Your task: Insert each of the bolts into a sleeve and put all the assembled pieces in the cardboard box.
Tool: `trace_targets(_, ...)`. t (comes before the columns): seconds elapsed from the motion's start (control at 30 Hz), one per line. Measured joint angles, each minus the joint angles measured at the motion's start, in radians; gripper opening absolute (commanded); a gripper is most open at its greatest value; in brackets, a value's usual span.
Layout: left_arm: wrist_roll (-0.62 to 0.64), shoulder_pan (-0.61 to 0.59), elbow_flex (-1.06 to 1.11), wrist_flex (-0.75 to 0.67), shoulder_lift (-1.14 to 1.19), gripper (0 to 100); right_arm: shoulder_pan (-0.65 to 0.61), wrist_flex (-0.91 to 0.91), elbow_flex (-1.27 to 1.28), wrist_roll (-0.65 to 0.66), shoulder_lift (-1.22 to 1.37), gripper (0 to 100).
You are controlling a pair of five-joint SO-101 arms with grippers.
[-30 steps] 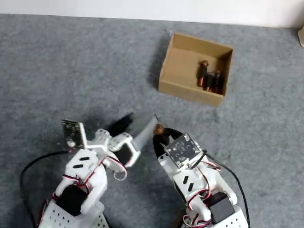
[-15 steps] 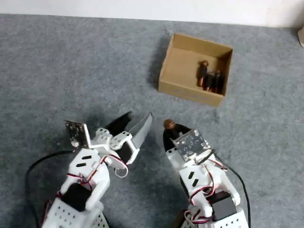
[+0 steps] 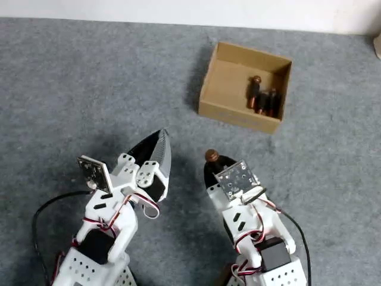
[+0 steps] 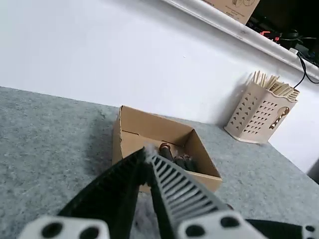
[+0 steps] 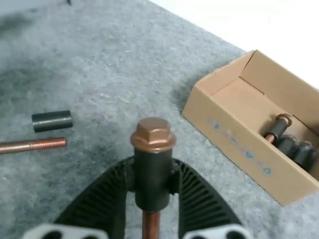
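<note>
My right gripper (image 5: 152, 186) is shut on an assembled piece (image 5: 152, 164), a copper bolt with a hex head standing upright in a black sleeve. In the high view this piece (image 3: 211, 157) sits between the arms, below the cardboard box (image 3: 237, 116). The box holds assembled pieces (image 3: 262, 96) against its right wall. My left gripper (image 3: 162, 133) is shut on nothing, its tips pointing toward the box (image 4: 127, 142). A loose black sleeve (image 5: 52, 120) and a loose copper bolt (image 5: 32, 146) lie on the grey mat beside the right gripper.
Grey felt mat (image 3: 71, 83) covers the table, with a white wall behind. A beige plastic holder (image 4: 259, 112) full of sticks stands beyond the box to the right. Open mat lies between my grippers and the box.
My left gripper was open with one finger by the bolt head; it has drawn away to the left and shut. The right gripper shifted slightly right, still holding the piece.
</note>
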Motion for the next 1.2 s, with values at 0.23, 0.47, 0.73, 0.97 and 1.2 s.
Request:
trace_targets(0.23,-0.106,0.0,0.0,0.043,0.0,1,0.0,-0.002,0.034,-0.077,0.0,0.5)
trace_targets(0.47,-0.12,-0.002,0.0,0.091,0.0,1,0.0,-0.002,0.034,-0.081,0.0,0.5)
trace_targets(0.73,-0.12,-0.051,0.0,0.1,0.0,1,0.031,-0.002,-0.018,-0.081,0.002,0.5)
trace_targets(0.97,-0.12,-0.052,-0.009,0.213,0.0,1,0.173,-0.002,-0.241,-0.081,0.146,0.5)
trace_targets(1.2,-0.12,-0.061,-0.009,0.213,0.0,1,0.204,-0.002,-0.568,-0.081,0.563,0.5)
